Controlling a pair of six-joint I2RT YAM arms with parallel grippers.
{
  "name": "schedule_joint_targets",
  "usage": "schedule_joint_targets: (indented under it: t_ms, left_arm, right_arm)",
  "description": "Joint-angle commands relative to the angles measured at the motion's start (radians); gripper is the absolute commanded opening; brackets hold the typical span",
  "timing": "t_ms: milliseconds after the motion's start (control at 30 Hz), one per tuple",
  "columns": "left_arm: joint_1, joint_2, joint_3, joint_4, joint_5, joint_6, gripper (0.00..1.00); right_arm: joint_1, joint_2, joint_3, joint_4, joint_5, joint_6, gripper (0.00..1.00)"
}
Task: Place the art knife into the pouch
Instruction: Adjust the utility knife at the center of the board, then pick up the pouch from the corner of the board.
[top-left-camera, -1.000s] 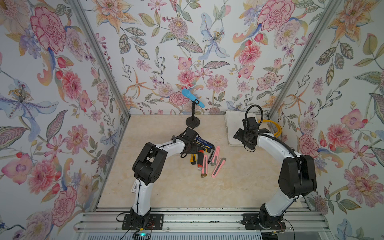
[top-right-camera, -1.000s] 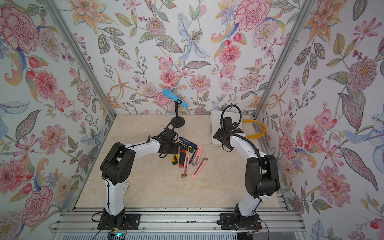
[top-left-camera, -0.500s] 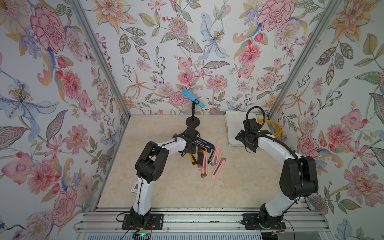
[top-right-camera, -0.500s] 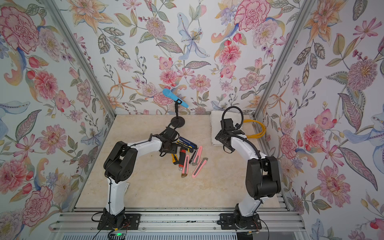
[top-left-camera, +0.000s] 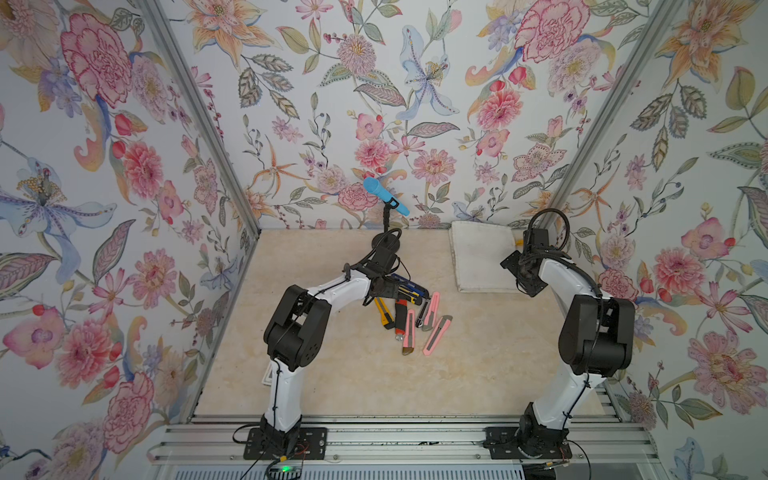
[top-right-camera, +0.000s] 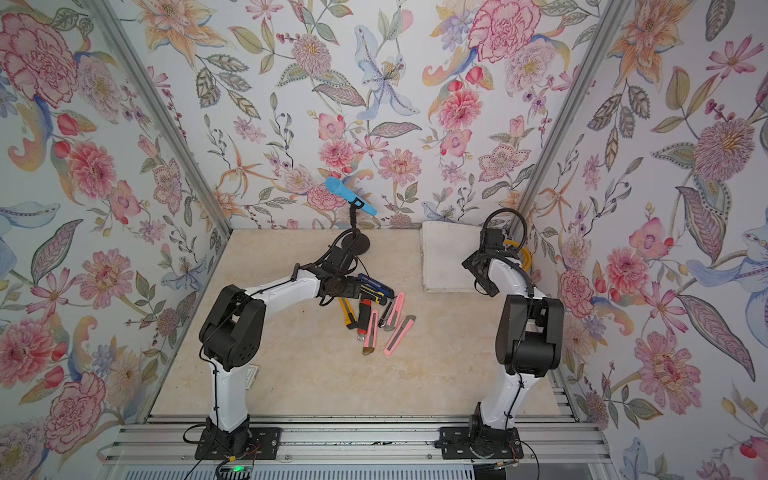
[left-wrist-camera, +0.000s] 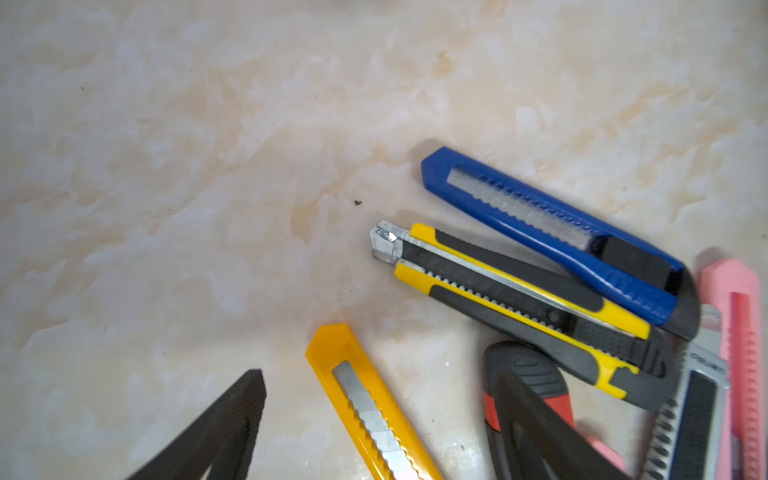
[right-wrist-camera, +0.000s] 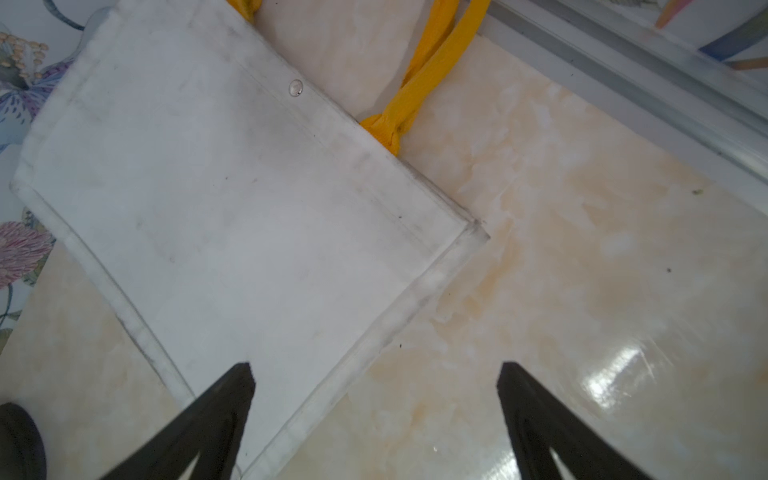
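Several art knives (top-left-camera: 409, 328) are fanned mid-frame, long axes running mostly top-to-bottom; left gripper (left-wrist-camera: 380, 374) and right gripper (right-wrist-camera: 374, 365) are spread.

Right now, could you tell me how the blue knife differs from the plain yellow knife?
The blue knife carries a black slider; the plain yellow knife shows none in the left wrist view. The blue knife rests against the yellow-and-black knife; the plain yellow knife lies alone between the fingers of the open left end effector. Both lie on the table, blades retracted.
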Motion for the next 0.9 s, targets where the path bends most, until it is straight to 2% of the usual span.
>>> schedule_joint_targets:
  t_ms: [0, 100, 500, 600, 867]
  left_arm:
    - [-0.004, -0.069, 0.018, 0.034, -0.004, -0.007, 0.90]
    - [-0.004, -0.096, 0.009, 0.045, -0.021, -0.021, 0.91]
    - [-0.003, -0.134, -0.028, 0.048, -0.043, -0.052, 0.92]
    - [-0.003, -0.148, -0.044, 0.045, -0.053, -0.057, 0.92]
    - [-0.003, -0.167, -0.075, 0.041, -0.057, -0.064, 0.92]
  right_arm:
    - [-0.022, 0.059, 0.040, -0.021, -0.105, 0.064, 0.89]
    - [-0.031, 0.094, 0.048, -0.022, -0.147, 0.105, 0.87]
    - [-0.025, 0.188, 0.109, -0.019, -0.164, 0.180, 0.81]
    - [-0.029, 0.191, 0.085, -0.018, -0.186, 0.233, 0.81]
    - [-0.023, 0.172, 0.011, 0.059, -0.201, 0.269, 0.78]
